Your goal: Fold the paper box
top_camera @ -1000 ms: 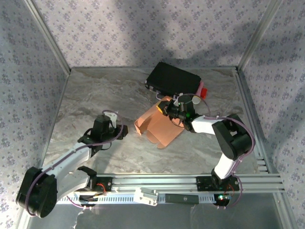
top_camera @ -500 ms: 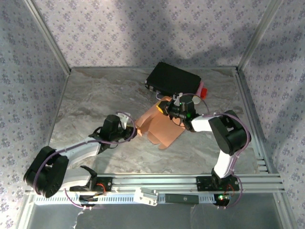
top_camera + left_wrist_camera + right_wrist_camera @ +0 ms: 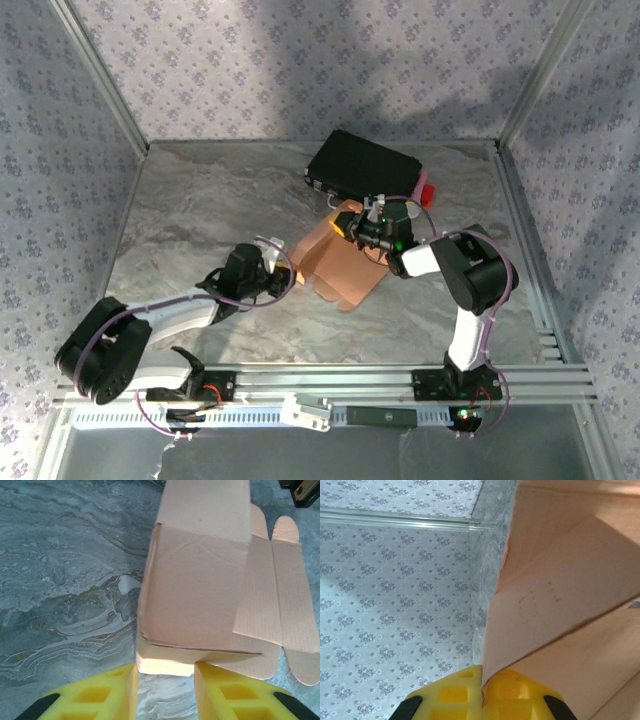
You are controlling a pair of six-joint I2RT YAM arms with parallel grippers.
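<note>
Paper box (image 3: 335, 265) of salmon-brown card, seen from above, lies partly folded near the middle of the marbled table (image 3: 190, 200), just in front of a black case (image 3: 362, 165). The right gripper (image 3: 362, 230) meets the box's far edge, and the left gripper (image 3: 272, 262) reaches to its left edge.

From the left wrist, one wall of the paper box (image 3: 195, 590) stands raised, with tabbed flaps lying flat to its right. The left gripper (image 3: 165, 674) has its yellow fingers (image 3: 95, 695) apart. The wall's bottom corner sits between them, ungripped.

From the right wrist, the right gripper (image 3: 482, 682) is pinched together on the thin edge of a raised panel of the paper box (image 3: 560, 595).

The fold looks to be midway, with one side up and the flaps not yet tucked. The next move probably calls for the left fingers to take or push the raised wall while the right hold steadies the sheet, and to do so gently, since thin card creases easily.
</note>
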